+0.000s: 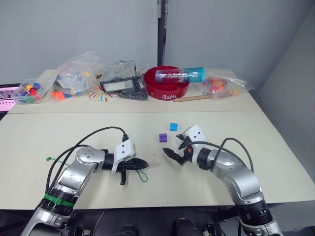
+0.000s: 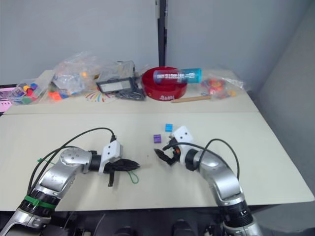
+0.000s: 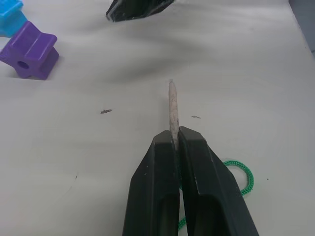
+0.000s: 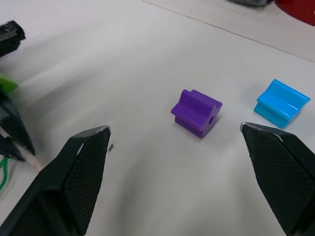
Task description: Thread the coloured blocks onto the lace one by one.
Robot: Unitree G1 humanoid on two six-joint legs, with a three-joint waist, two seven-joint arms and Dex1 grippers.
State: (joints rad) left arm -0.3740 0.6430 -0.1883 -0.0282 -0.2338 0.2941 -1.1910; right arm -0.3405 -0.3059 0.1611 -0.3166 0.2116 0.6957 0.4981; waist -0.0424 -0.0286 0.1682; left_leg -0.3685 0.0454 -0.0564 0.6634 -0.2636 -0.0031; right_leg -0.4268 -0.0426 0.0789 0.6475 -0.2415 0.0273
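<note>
My left gripper [image 1: 143,163] is shut on the lace, pinching the stiff tan tip [image 3: 172,105], which sticks out past the fingers [image 3: 157,187] toward the right gripper. The green cord loops on the table just behind it [image 1: 142,176], and its tail lies far left [image 1: 49,159]. A purple block [image 1: 163,137] and a cyan-blue block [image 1: 173,127] sit on the table mid-right, seen closer as purple [image 4: 197,112] and cyan [image 4: 281,104]. My right gripper [image 1: 171,154] is open and empty just short of the purple block, its fingers [image 4: 83,162] spread wide.
On the back table stand a red bowl [image 1: 167,82] with a blue-capped tube [image 1: 179,74] across it, a black device [image 1: 118,84], plastic bags [image 1: 78,71], a box of small coloured cubes [image 1: 29,91] and a wooden stick [image 1: 193,98]. Black cables arch over both arms.
</note>
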